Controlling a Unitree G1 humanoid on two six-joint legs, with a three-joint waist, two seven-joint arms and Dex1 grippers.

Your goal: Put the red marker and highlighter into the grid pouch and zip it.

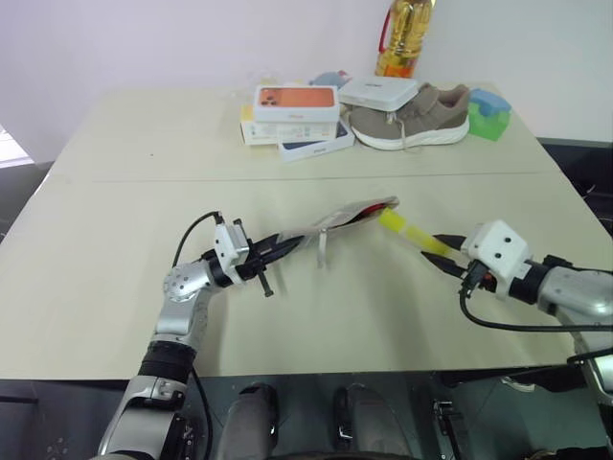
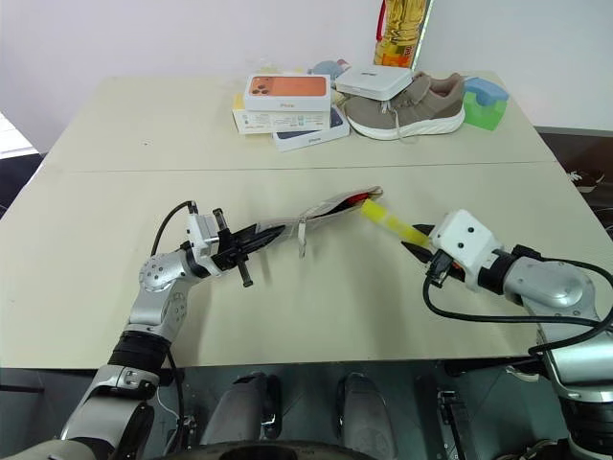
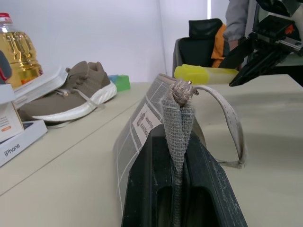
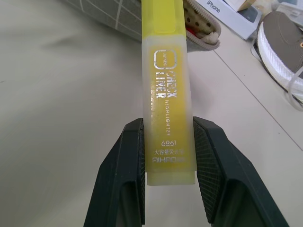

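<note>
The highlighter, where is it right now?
The highlighter is clamped in the right gripper, right of the table's centre, with its cap end at the open mouth of the grid pouch, which the left gripper holds.

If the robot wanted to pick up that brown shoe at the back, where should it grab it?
Probably the heel collar of the shoe. It stands on its sole, side toward the robot, heel at the robot's right next to the green block. Come down from above at the heel end, one finger inside the opening and one outside; the rim there is thin enough to pinch, while the body looks too wide.
</note>
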